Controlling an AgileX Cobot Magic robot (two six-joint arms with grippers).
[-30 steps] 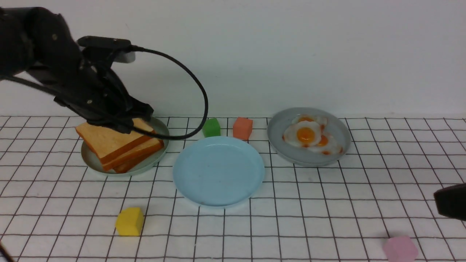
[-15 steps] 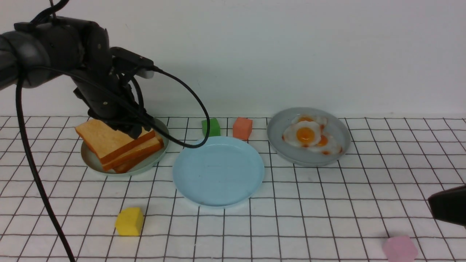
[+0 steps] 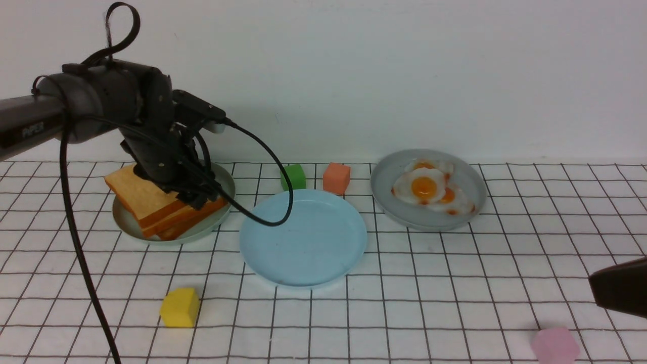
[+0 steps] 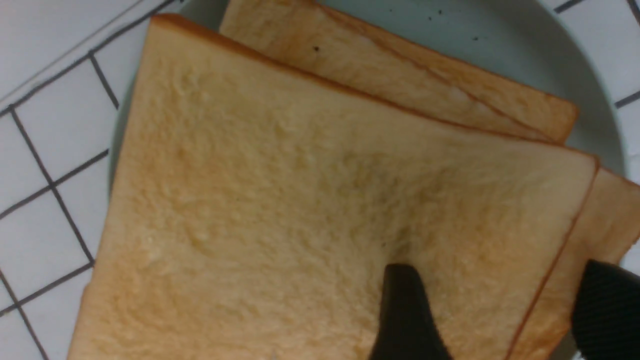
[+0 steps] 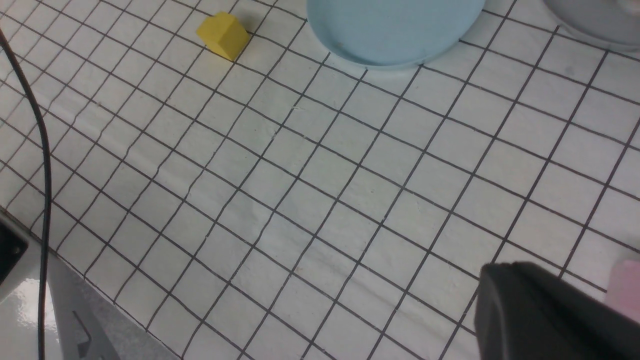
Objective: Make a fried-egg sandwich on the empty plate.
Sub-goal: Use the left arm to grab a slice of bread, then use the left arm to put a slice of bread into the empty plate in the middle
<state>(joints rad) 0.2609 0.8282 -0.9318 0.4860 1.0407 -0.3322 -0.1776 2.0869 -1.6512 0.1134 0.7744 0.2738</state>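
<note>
White gridded cloth (image 3: 455, 283) covers the whole table. Sky-blue empty plate (image 3: 303, 237) sits mid-cloth, nothing on it; it's my ref pt.

Grey-green plate (image 3: 126, 225) is just left of it & a bit further back. Grey plate (image 3: 386, 177) is right of it & further back. Toast stack (image 3: 146, 194), 3 slices fanned, lies on the grey-green plate.

My L gripper (image 3: 201, 198) is down at the stack's corner nearest the blue plate, jaws spread wide, gripping nothing. In the wrist view one finger (image 4: 405, 310) lies over the top slice & the other (image 4: 607, 310) is past that slice's edge.

My R gripper (image 3: 619, 287) hangs well right of the blue plate & nearer me, closed up, nothing in it.

Fried egg (image 3: 423, 186), the biggest yolk of 3, lies on the grey plate.

Blocks:
- green block (image 3: 294, 177) & salmon block (image 3: 336, 177): just behind the blue plate
- yellow block (image 3: 180, 307): front-left of it
- pink block (image 3: 555, 345): far front-right
</note>
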